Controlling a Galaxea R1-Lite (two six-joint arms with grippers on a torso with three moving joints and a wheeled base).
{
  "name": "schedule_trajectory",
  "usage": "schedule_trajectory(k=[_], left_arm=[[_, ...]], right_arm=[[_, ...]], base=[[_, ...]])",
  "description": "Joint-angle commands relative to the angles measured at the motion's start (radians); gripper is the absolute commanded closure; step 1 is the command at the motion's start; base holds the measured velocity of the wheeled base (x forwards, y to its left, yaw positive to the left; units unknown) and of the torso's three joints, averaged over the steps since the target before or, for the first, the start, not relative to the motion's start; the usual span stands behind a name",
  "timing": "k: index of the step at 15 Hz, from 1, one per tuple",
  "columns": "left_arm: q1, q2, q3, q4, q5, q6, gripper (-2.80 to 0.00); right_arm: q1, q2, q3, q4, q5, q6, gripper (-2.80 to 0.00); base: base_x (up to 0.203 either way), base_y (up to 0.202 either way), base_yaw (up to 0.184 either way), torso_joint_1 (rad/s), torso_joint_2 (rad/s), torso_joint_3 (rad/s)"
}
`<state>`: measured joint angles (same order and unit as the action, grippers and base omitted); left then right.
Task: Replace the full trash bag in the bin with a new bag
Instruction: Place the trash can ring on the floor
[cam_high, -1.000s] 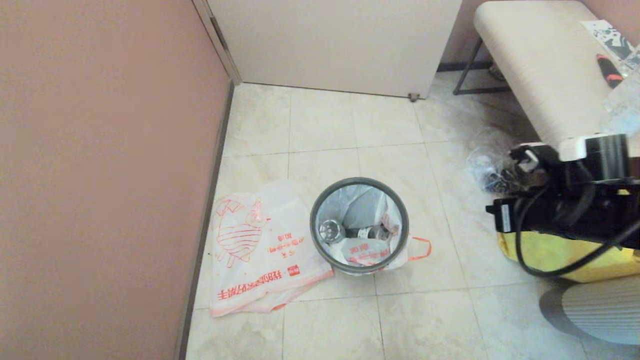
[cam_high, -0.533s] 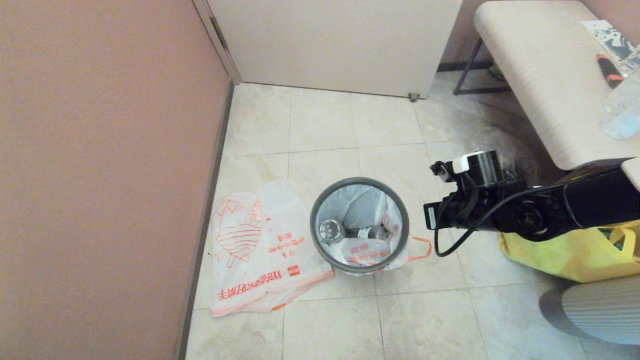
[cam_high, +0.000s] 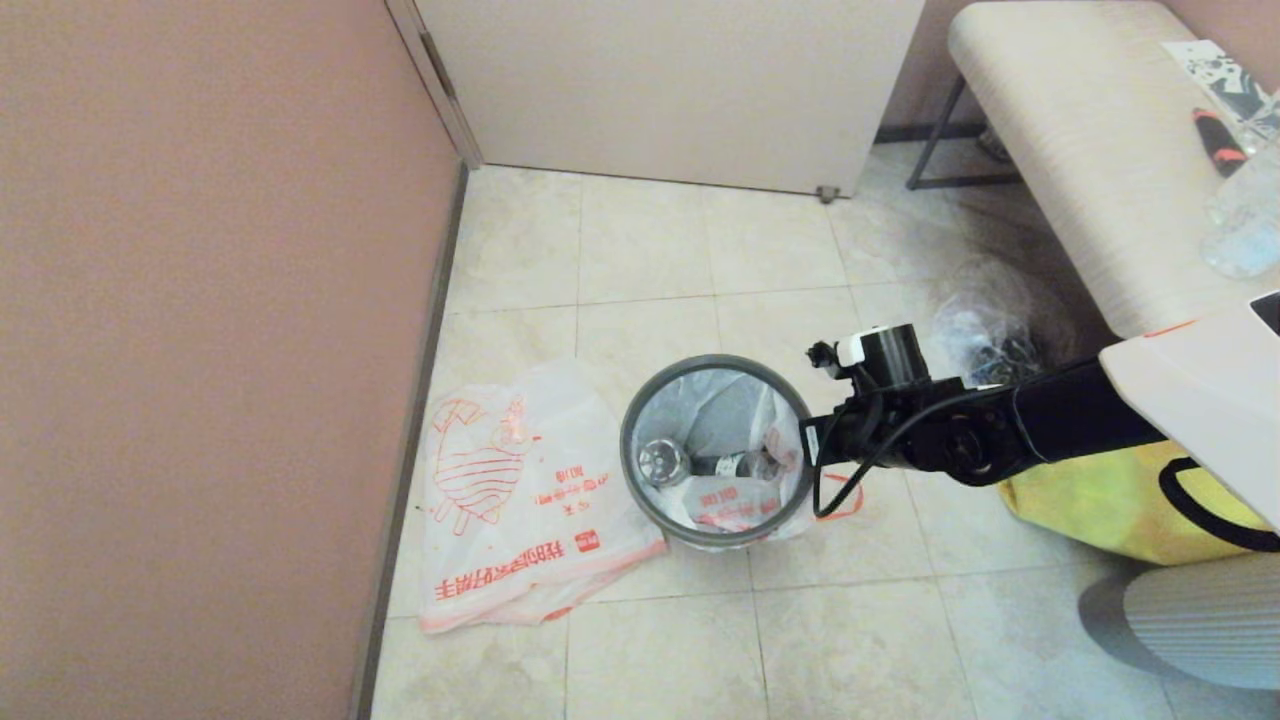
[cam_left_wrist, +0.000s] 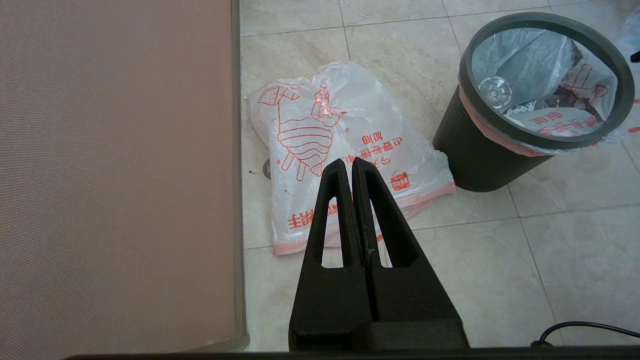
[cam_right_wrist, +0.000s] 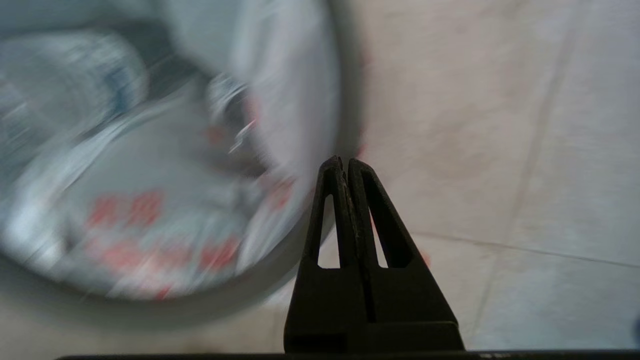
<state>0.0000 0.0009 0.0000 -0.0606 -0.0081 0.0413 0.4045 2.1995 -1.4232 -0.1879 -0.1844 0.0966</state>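
The black bin (cam_left_wrist: 480, 150) stands on the tiled floor, with a dark grey hoop (cam_high: 640, 500) around its rim. The full trash bag (cam_high: 735, 495) lines the bin, with clear bottles showing inside, and an orange handle (cam_high: 850, 500) hangs over the right side. The new bag (cam_high: 520, 500), limp with a red striped cartoon, lies flat on the floor left of the bin. My right arm (cam_high: 960, 440) reaches in from the right. Its gripper (cam_right_wrist: 344, 161) is shut and empty just above the bin's right rim. My left gripper (cam_left_wrist: 351, 162) is shut and empty, pointing toward the new bag from off to the side.
A pink wall (cam_high: 200, 350) runs close along the left, and a pale door (cam_high: 680, 90) stands behind. On the right are a yellow tote (cam_high: 1110, 500), a clear bag of dark items (cam_high: 985, 335) and a bench (cam_high: 1080, 150).
My right arm has swung left from over the yellow tote to the bin's right rim. The bin and both bags have not moved.
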Motion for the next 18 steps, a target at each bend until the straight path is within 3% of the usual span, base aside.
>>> schedule_trajectory(k=[1, 2, 3, 14, 15, 18], left_arm=[[0.000, 0.001, 0.023, -0.001, 0.000, 0.000, 0.00], [0.000, 0.001, 0.023, 0.000, 0.000, 0.000, 0.00], [0.000, 0.001, 0.023, -0.001, 0.000, 0.000, 0.00], [0.000, 0.001, 0.023, -0.001, 0.000, 0.000, 0.00], [0.000, 0.001, 0.023, -0.001, 0.000, 0.000, 0.00], [0.000, 0.001, 0.023, -0.001, 0.000, 0.000, 0.00]], right_arm=[[0.002, 0.041, -0.037, -0.001, -0.039, 0.001, 0.00], [0.003, 0.050, -0.047, -0.009, -0.088, 0.001, 0.00], [0.003, 0.031, -0.046, -0.018, -0.089, 0.003, -2.80], [0.016, 0.080, -0.089, 0.008, -0.086, 0.066, -2.80], [0.016, 0.078, -0.091, 0.008, -0.084, 0.066, 0.00], [0.016, 0.075, -0.095, 0.008, -0.084, 0.064, 0.00]], base=[[0.000, 0.000, 0.000, 0.000, 0.00, 0.000], [0.000, 0.000, 0.000, 0.000, 0.00, 0.000], [0.000, 0.000, 0.000, 0.000, 0.00, 0.000], [0.000, 0.000, 0.000, 0.000, 0.00, 0.000], [0.000, 0.000, 0.000, 0.000, 0.00, 0.000], [0.000, 0.000, 0.000, 0.000, 0.00, 0.000]])
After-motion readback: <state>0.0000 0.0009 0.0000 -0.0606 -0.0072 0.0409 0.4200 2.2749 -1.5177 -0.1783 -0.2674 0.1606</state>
